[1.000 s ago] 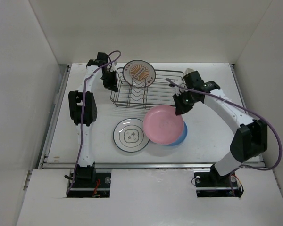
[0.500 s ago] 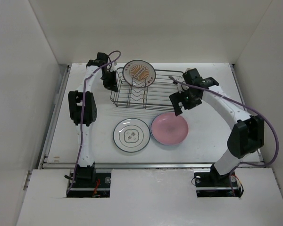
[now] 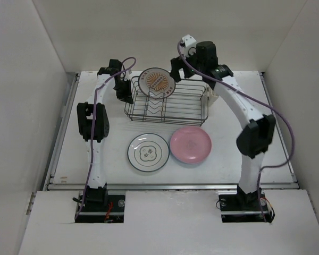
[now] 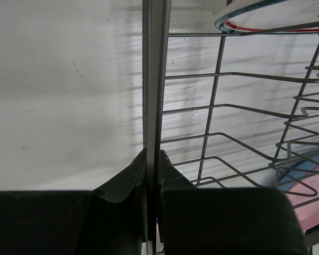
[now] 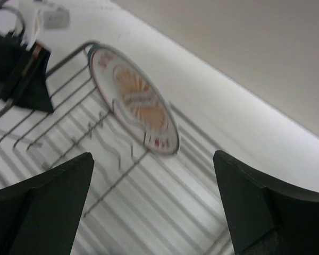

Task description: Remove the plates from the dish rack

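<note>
round pink plate [image 3: 190,144], white flower-outline plate [image 3: 148,153] unloaded at 6 o'clock of black wire dish rack [image 3: 173,106]; orange-centred plate [image 3: 156,82] to go, right gripper [image 5: 153,159] released, left gripper [image 4: 152,159] clenching rack.

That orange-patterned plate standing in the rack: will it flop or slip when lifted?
Probably stiff: the orange-patterned plate stands on edge, leaning in the dish rack, keeping its round shape. Its smooth-looking rim may slip in a pincer. Being round, it might roll once lifted clear.
</note>
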`<state>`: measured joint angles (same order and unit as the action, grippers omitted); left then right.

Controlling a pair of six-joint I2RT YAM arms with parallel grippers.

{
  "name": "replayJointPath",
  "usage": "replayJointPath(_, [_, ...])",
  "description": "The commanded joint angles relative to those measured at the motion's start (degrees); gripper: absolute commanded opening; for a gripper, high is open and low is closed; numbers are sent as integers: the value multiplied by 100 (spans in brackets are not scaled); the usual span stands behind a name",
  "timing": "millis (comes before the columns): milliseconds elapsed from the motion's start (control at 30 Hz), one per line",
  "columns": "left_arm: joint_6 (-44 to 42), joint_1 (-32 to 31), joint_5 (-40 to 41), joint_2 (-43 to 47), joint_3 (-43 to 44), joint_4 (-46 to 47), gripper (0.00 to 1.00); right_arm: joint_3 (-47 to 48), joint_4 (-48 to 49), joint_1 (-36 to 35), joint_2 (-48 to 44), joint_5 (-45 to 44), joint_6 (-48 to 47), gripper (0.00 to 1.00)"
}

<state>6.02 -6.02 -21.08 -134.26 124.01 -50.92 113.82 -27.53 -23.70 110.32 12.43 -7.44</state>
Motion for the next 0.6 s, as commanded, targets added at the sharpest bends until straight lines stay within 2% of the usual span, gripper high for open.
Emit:
replayJointPath(0, [496, 110, 87, -198, -148, 108, 0, 1113, 582, -3, 1512, 514, -38, 100])
replayJointPath(67, [496, 110, 139, -197, -149, 108, 0, 1423, 1149, -3, 1965, 594, 84, 100])
replayJointPath(200, [426, 57, 271, -197, -149, 108, 0, 1485, 2301, -3, 2564, -38, 928, 99])
replayJointPath(267, [365, 57, 341, -197, -149, 108, 0, 1564, 2515, -3, 2679, 285, 929, 77])
replayJointPath(300, [365, 57, 341, -197, -149, 108, 0, 1564, 2637, -3, 2679, 426, 929, 60])
replayJointPath(333, [365, 57, 341, -197, -149, 108, 0, 1616, 2639, -3, 2679, 488, 981, 24])
replayJointPath(367, [365, 57, 341, -197, -149, 108, 0, 1617, 2639, -3, 2592, 489, 982, 12])
replayJointPath(400, [365, 57, 341, -197, -149, 108, 0, 1547, 2639, -3, 2504, 376, 982, 4])
replayJointPath(433, [365, 57, 341, -197, -201, 108, 0, 1338, 2760, -3, 2390, 218, 912, 0])
replayJointPath(567, [470, 5, 289, -197, -315, 160, 0, 688, 3191, -3, 1591, -186, 587, 0])
